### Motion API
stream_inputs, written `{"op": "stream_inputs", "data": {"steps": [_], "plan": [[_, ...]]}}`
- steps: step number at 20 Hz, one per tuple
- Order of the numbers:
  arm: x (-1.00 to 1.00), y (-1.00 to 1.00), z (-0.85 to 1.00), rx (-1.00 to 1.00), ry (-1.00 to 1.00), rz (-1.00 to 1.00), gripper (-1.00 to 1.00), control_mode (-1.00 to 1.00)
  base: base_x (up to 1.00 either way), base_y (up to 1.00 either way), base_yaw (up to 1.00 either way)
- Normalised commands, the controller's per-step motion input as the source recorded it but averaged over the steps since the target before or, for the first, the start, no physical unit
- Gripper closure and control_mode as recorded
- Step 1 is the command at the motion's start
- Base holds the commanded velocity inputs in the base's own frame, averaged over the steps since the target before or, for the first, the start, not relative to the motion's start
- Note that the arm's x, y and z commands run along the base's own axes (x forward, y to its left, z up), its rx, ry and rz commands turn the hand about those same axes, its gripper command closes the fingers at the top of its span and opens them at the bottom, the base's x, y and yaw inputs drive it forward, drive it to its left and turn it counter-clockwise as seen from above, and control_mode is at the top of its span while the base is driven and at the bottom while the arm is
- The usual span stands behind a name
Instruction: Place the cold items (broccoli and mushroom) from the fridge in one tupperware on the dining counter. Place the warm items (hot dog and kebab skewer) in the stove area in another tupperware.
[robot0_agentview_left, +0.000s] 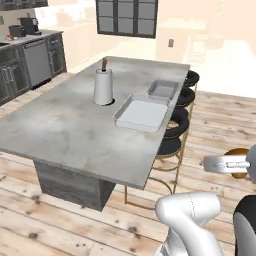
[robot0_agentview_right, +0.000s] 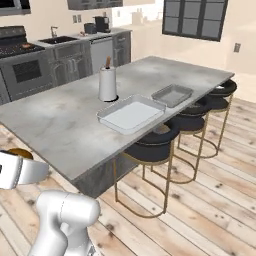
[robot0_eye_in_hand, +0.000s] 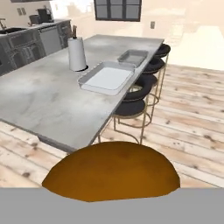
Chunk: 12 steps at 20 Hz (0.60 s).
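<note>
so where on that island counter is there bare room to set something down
Most of the counter is bare: the wide stretch between the paper towel roll and the near edge, plus the far end beyond the roll. The stool-side edge is crowded, with the large tray and small tray nearly touching. Both trays are empty inside.

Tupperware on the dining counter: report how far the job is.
Done: nothing visible; the large tupperware and the small tupperware both look empty. In hand: the gripper, jaws shut, carries a brown rounded item, away from the counter. Left: apparently all placements.
</note>
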Motion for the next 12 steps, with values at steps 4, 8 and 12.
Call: {"op": "stream_inputs", "data": {"steps": [4,8,12], "plan": [[0.00,0.00,0.00,0.00,0.00,0.00,1.00,1.00,0.34,-0.75,0.50],[0.00,0.00,0.00,0.00,0.00,0.00,1.00,1.00,0.49,-0.50,0.72],[0.00,0.00,0.00,0.00,0.00,0.00,1.00,1.00,0.50,-0.52,0.71]]}}
